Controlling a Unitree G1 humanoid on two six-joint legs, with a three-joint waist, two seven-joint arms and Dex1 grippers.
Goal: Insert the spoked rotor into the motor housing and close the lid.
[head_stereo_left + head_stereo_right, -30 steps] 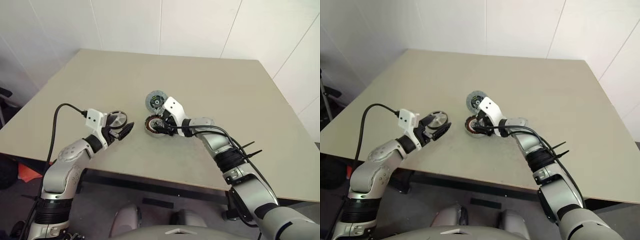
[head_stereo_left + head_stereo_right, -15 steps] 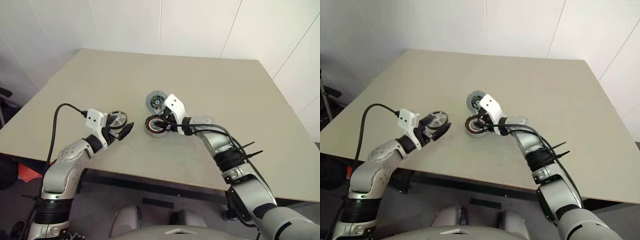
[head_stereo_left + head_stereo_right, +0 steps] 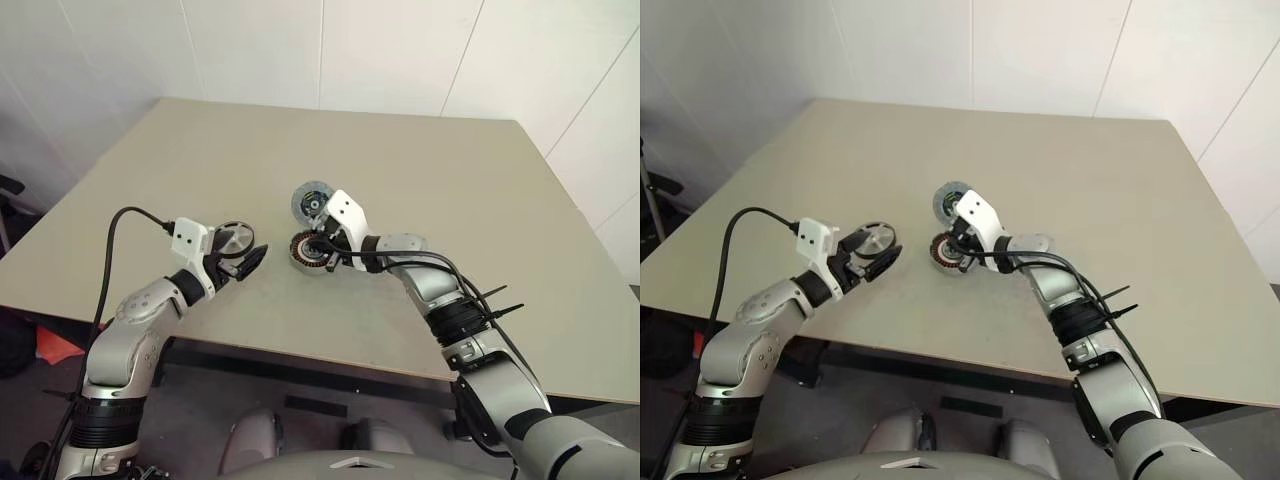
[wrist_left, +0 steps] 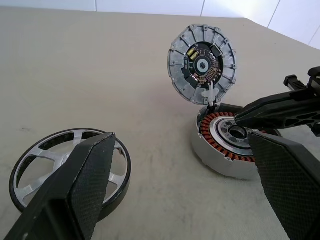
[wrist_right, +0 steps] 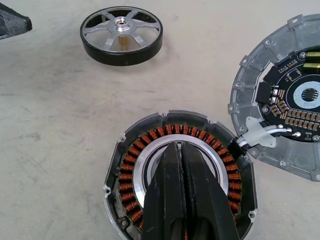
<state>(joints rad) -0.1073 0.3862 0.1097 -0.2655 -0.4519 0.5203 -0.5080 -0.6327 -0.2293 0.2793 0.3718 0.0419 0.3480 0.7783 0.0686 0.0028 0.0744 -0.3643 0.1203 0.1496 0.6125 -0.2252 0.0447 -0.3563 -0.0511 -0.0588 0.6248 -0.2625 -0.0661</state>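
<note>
Beige table (image 3: 450, 200) bears spoked rotor (image 3: 235, 240), motor housing (image 3: 308, 250), lid (image 3: 311, 202).

1 shiny silver spoked metal rotor w/ black rim (image 5: 121, 34), 1 round motor housing w/ copper windings & silver centre (image 5: 150, 150), 1 flat grey-blue round lid w/ dark centre (image 4: 202, 63), 1 beige table (image 3: 420, 180), 2 black 2-finger grippers

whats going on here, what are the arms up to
A two-armed robot is putting a motor together on a table. The right gripper is shut, its fingertips over the silver centre of the open housing. The lid lies beside the housing, joined to it by a white tab. The rotor is not in yet: it lies flat on the table, apart from the housing, with the left gripper open near it.
</note>
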